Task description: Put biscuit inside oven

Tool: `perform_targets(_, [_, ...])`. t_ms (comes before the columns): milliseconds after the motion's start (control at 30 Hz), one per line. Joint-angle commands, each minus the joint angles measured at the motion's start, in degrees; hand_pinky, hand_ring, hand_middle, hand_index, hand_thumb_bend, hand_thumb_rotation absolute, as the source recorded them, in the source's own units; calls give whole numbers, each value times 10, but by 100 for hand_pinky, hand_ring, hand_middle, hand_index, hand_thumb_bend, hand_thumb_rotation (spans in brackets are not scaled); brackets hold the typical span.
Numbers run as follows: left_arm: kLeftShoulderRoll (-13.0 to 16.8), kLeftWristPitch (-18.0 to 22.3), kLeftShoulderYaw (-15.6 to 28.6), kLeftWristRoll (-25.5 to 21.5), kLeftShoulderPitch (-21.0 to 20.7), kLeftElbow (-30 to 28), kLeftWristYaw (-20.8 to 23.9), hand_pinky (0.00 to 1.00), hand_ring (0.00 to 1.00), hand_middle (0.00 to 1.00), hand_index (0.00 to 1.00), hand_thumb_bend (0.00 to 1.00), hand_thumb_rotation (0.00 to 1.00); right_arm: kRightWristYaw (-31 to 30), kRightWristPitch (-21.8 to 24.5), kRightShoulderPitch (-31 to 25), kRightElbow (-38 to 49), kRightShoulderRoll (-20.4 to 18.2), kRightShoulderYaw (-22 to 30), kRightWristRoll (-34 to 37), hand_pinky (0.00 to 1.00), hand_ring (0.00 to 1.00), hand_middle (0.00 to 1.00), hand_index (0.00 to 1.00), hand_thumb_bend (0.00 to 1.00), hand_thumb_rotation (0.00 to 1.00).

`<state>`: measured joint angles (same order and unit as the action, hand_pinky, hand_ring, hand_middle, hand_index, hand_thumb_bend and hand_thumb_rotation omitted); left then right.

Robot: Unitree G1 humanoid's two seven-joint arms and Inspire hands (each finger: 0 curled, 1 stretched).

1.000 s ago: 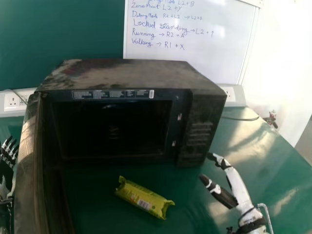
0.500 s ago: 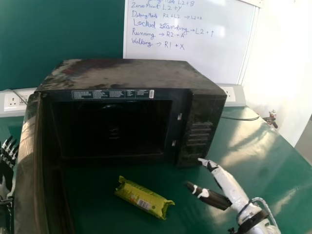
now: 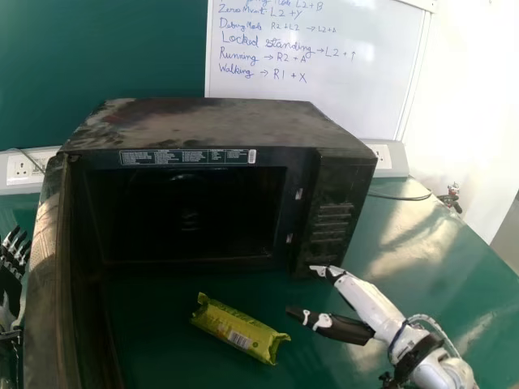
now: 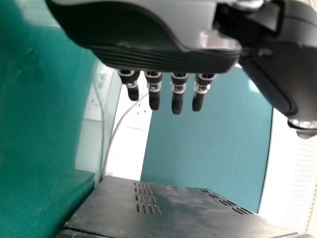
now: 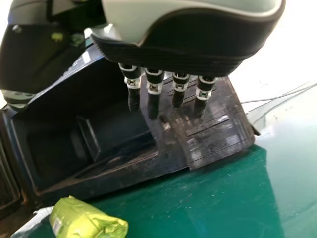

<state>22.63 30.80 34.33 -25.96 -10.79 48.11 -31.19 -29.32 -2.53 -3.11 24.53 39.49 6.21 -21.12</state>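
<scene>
Item: 1 right robot hand, white and black, above the bench; fingers straight, thumb apart from them, nothing held.
Item: 1 biscuit packet, yellow-green, tube-shaped, crimped at its ends; lying on the green, smooth bench, to the left of the right robot hand, near its thumb, outside the oven.
Item: 1 black, box-shaped oven, dusty on top; ahead and to the left of the right robot hand, control panel just beyond its fingertips, door swung open beside the left robot hand.
Left robot hand: fingers straight and loose, nothing held.
Item: 1 white rectangular writing board, beyond both hands, behind the oven.
</scene>
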Motion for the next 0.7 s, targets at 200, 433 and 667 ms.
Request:
perform_targets(200, [-37, 4, -6, -4, 28, 25, 3, 0, 53, 64, 83, 0, 100, -42, 12, 40, 14, 30, -24, -1, 92, 91, 91, 94, 100, 67])
perform_targets(433, [-37, 5, -8, -2, 27, 26, 5, 0, 52, 64, 83, 0, 100, -87, 47, 61, 46, 45, -41, -4, 86, 86, 88, 93, 100, 62])
perform_targets(667, [-41, -1, -8, -7, 29, 19, 6, 0, 52, 64, 83, 0, 100, -124, 61, 91, 74, 71, -70, -45, 86, 85, 88, 93, 100, 66])
